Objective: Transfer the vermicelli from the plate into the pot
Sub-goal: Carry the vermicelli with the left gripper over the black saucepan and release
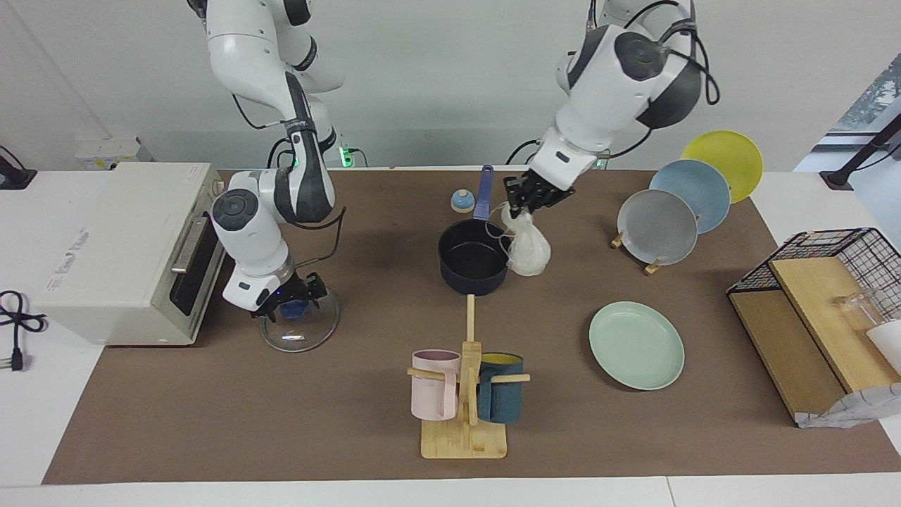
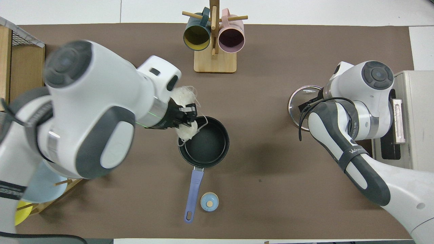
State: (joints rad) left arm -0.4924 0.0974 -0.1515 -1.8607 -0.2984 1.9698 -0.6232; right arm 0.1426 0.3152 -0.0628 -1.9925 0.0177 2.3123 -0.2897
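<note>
The left gripper is up in the air over the rim of the pot, at the side toward the left arm's end of the table. Its fingers are closed on the vermicelli, which hangs down from them as a white bundle with some loose strands. In the facing view the bundle hangs just beside the wall of the pot; in the overhead view it covers the rim of the pot and a part of the black inside. I cannot tell if the noodles touch the pot.

The pot stands in the middle of the table, and its long blue handle points toward the robots. A small round blue knob lies just beside the handle.

The green plate lies flat, farther from the robots than the pot and toward the left arm's end of the table. I see only its bare surface.

The right gripper is low over the glass lid, at the blue knob of the lid, near the toaster oven. I cannot tell whether its fingers are open or closed there.

The mug stand with a pink mug and a dark blue mug is farther from the robots than the pot.
</note>
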